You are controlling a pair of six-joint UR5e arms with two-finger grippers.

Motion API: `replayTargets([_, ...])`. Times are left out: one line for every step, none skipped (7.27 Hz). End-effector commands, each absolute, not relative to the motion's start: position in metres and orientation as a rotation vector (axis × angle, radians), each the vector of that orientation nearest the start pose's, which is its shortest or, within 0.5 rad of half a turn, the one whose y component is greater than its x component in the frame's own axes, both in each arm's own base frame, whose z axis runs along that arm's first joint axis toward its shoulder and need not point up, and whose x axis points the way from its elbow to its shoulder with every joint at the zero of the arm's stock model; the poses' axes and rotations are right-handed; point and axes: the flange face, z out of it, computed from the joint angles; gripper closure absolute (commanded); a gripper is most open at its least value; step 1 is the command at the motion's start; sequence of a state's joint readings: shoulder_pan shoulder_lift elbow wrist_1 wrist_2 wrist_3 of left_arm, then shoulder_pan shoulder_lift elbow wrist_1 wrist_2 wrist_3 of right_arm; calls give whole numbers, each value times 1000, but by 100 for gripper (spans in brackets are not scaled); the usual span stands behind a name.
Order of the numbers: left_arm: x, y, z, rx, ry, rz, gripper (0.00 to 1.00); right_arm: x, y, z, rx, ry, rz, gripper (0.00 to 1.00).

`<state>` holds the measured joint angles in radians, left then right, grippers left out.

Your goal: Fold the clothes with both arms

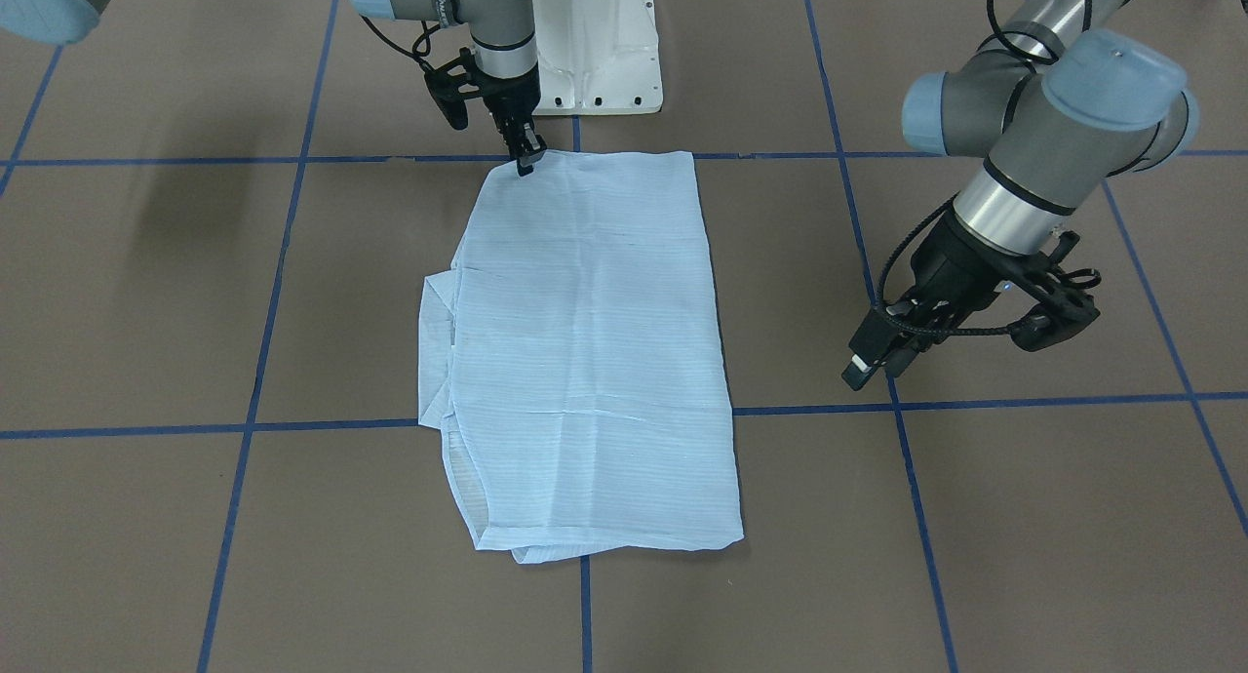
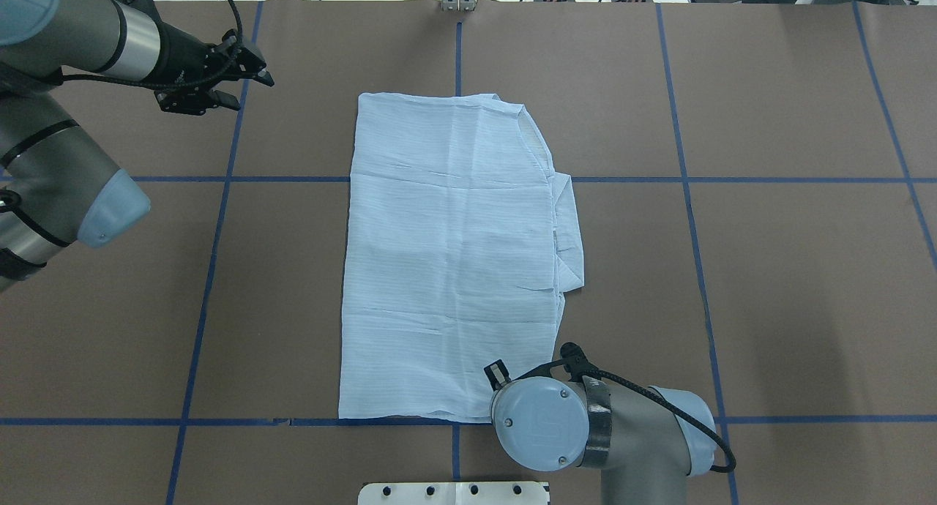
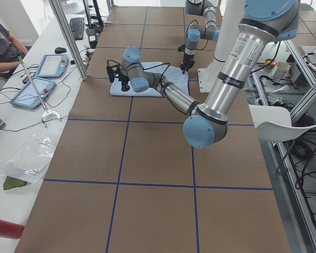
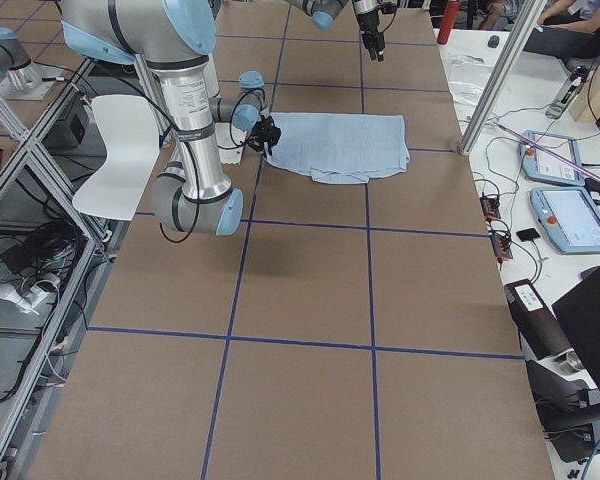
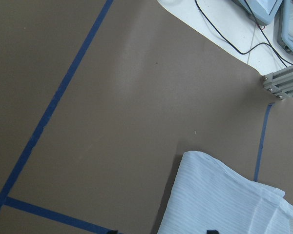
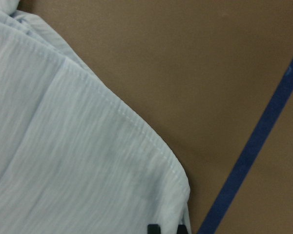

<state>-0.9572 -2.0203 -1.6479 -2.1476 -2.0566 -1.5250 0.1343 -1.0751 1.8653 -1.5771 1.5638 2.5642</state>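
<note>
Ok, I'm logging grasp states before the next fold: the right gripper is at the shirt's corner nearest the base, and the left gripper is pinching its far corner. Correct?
Not quite. The left gripper holds nothing: its jaws are open and it hangs over bare table beside the shirt, as the overhead exterior view shows. The right gripper is at the corner nearest the base.

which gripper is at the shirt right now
The right gripper: its jaws meet the shirt at a corner on the robot's side. The left gripper hangs open over the table, off the cloth.
</note>
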Motion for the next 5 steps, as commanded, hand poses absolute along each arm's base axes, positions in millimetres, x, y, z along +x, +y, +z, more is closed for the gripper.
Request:
replayTargets([301, -579, 298, 135, 1172, -545, 33, -594, -217, 257, -338, -759, 1074, 100])
replayTargets([301, -578, 296, 137, 1175, -543, 33, -594, -219, 257, -332, -760, 1081, 100])
replayTargets([301, -577, 298, 122, 1175, -566, 31, -590, -223, 253, -336, -770, 1087, 100])
replayTargets([304, -573, 291, 93, 1195, -602, 21, -583, -227, 249, -340, -779, 1089, 100])
replayTargets([315, -553, 273, 77, 1232, -593, 0, -579, -228, 252, -341, -777, 1091, 100])
